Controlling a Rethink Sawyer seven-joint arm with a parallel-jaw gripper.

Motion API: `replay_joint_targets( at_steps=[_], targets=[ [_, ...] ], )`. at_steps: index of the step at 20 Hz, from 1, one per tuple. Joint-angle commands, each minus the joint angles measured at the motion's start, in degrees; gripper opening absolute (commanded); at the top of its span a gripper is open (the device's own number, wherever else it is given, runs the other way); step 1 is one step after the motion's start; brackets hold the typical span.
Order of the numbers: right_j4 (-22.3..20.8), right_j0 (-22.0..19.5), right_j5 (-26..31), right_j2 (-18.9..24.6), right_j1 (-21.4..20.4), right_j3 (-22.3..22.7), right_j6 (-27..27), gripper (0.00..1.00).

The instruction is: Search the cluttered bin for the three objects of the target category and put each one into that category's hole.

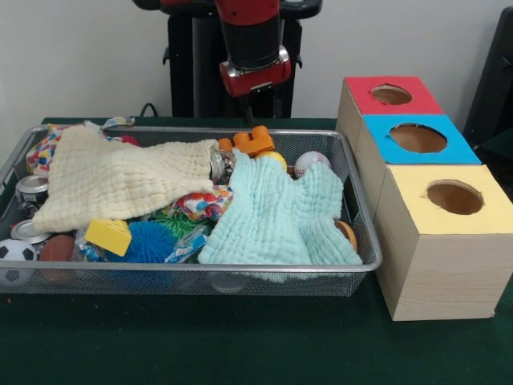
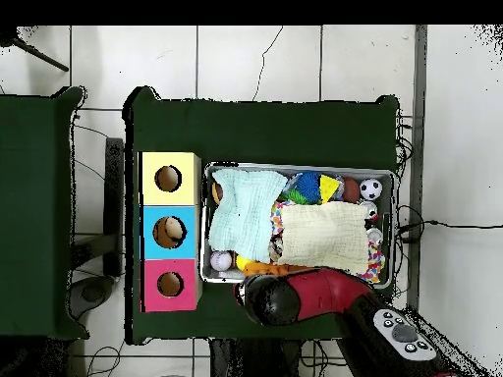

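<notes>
The wire mesh bin (image 1: pixel 365 241) holds a heap of things; it also shows in the overhead view (image 2: pixel 388 177). A spotted white cloth (image 1: pixel 204 202) peeks out between the plain cream cloth (image 1: pixel 120 180) and the mint-green cloth (image 1: pixel 276 212). Another spotted cloth (image 1: pixel 38 151) lies in the bin's far left corner, partly under the cream cloth. A third is hidden. The yellow-topped box's hole (image 1: pixel 454 196) is to the right of the bin, nearest the camera, and shows in the overhead view (image 2: pixel 168 179). My gripper (image 1: pixel 249 115) hangs over the bin's far edge, above an orange toy (image 1: pixel 252 142).
The blue-topped box (image 1: pixel 417 138) and the red-topped box (image 1: pixel 390 95) stand behind the yellow one. In the bin lie a soccer ball (image 1: pixel 16 250), a yellow block (image 1: pixel 108 237), a blue spiky ball (image 1: pixel 148 241), a baseball (image 1: pixel 311 163) and cans (image 1: pixel 32 188).
</notes>
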Motion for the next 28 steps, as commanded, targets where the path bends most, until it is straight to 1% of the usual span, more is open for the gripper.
replay_joint_targets(
  at_steps=[1, 4, 6, 11, 13, 16, 18, 23, 28],
  targets=[
    [-2.75, 0.7, 6.63, 4.09, 0.37, -9.67, -6.72, 1.0],
    [-1.14, -2.01, 9.56, 6.8, -1.28, -8.96, -10.32, 1.0],
    [-0.86, -2.49, 11.34, 7.45, -1.72, -9.13, -11.37, 1.0],
    [1.12, -3.41, 13.09, 9.48, -1.95, -8.62, -9.26, 1.0],
    [0.04, -3.23, 13.2, 9.34, -2.0, -9.16, -8.6, 1.0],
    [-2.62, -2.61, 11.89, 8.52, -1.6, -10.72, -8.08, 1.0],
    [-4.6, -2.32, 11.62, 7.86, -1.15, -12.25, -8.78, 1.0],
    [-7.55, -2.96, 12.02, 7.75, -0.08, -15.61, -11.62, 1.0],
    [-10.29, -2.93, 13.33, 7.59, 2.63, -20.3, -13.46, 1.0]
  ],
)
